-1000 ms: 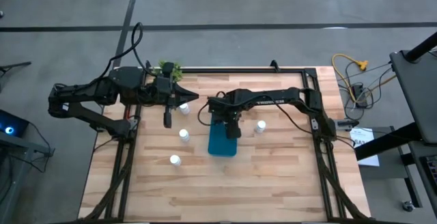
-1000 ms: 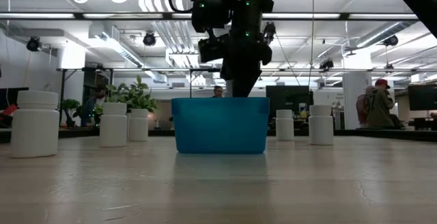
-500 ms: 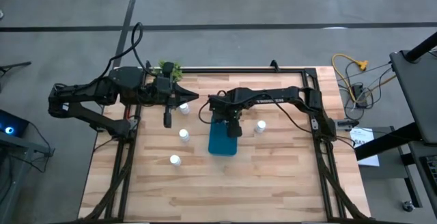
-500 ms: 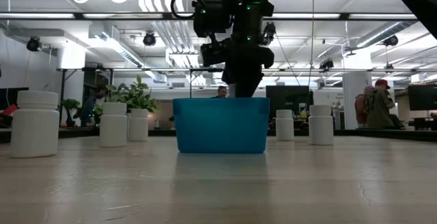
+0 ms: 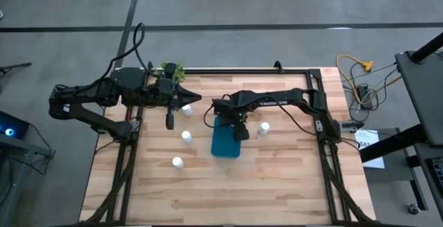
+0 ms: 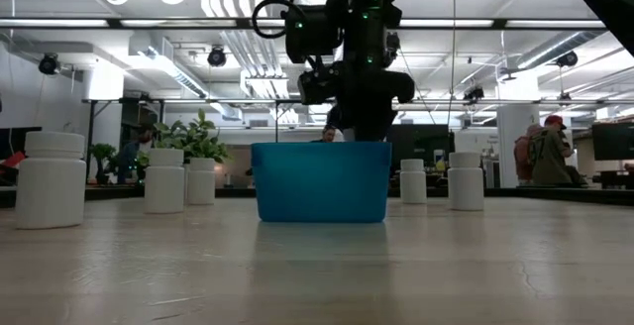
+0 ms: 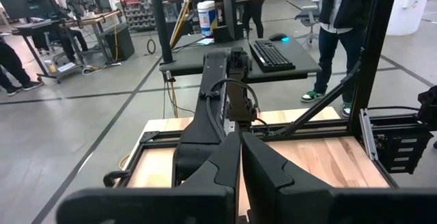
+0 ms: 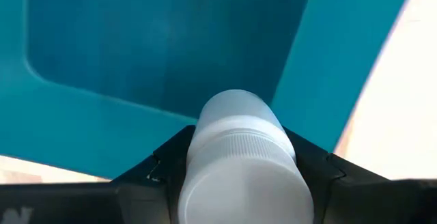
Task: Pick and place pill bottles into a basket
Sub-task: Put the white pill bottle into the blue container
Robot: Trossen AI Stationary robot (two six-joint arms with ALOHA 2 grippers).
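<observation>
The right claw [image 5: 239, 131] pinches a pill bottle [image 8: 239, 159] between its two fingers and hangs directly over the basket [image 5: 223, 144], toward the basket's right rim; the bottle's long axis points down into the teal floor (nothing lies in the part of the basket the wrist view shows). The coming move looks like a straight drop or short descent, with no sideways travel needed.

The left claw [image 7: 240, 166], fingers pressed together, waits near the counter's far-left corner. Other bottles stand on the counter [image 5: 277, 178]: two [image 5: 264, 127] just right of the basket, three [image 5: 186, 136] to its left.
</observation>
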